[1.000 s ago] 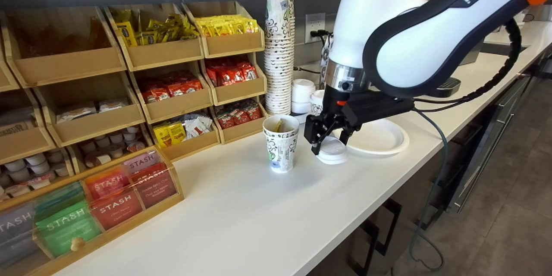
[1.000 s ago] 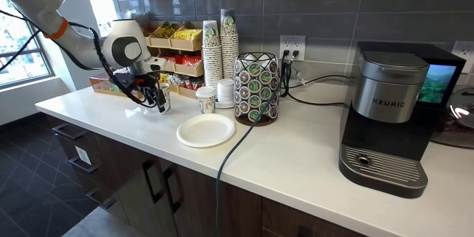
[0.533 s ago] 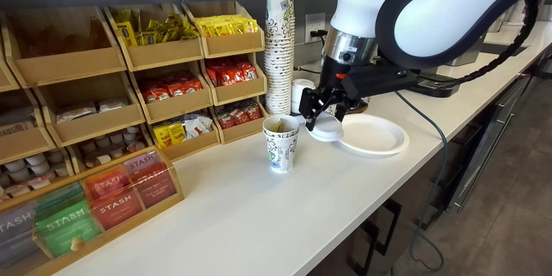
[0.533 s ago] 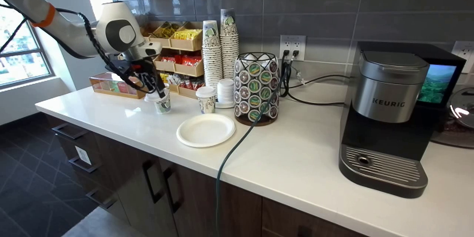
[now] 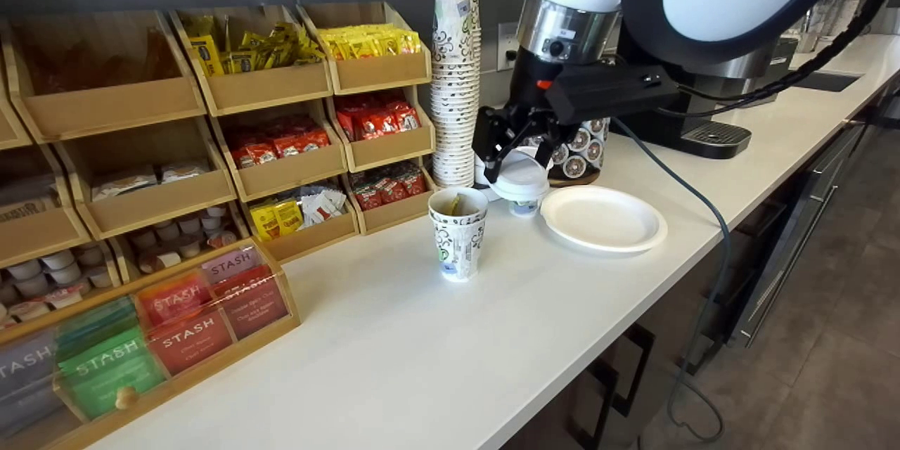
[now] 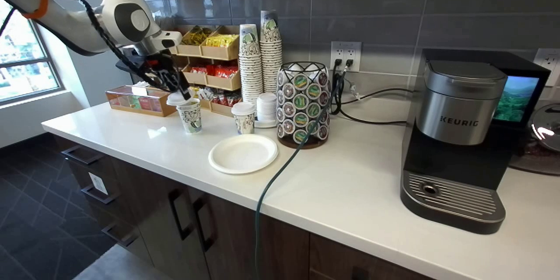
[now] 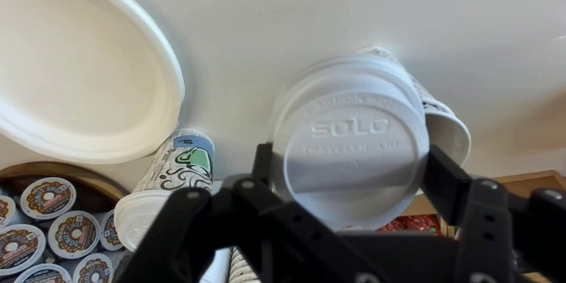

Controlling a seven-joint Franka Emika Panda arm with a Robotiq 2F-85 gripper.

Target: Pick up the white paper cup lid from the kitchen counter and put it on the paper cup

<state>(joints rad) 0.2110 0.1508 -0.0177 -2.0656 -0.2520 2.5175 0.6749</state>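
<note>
One white Solo lid (image 7: 349,141), embossed; clasped at its sides by the gripper (image 7: 355,164), jaws parted to the lid's width; raised off the kitchen counter (image 5: 394,351), near the paper cup (image 5: 458,253), contact with its rim unclear. Cup: upright, scroll-patterned, a yellow item (image 5: 455,205) inside. One round white plate (image 6: 243,154), flat on the counter. One lidded patterned cup (image 6: 244,119). One Keurig coffee maker (image 6: 459,113).

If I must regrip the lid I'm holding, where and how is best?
Probably by opposite sides of its rim, from above: the white lid is round, embossed top facing roughly up, leaving its underside free for the paper cup.
</note>
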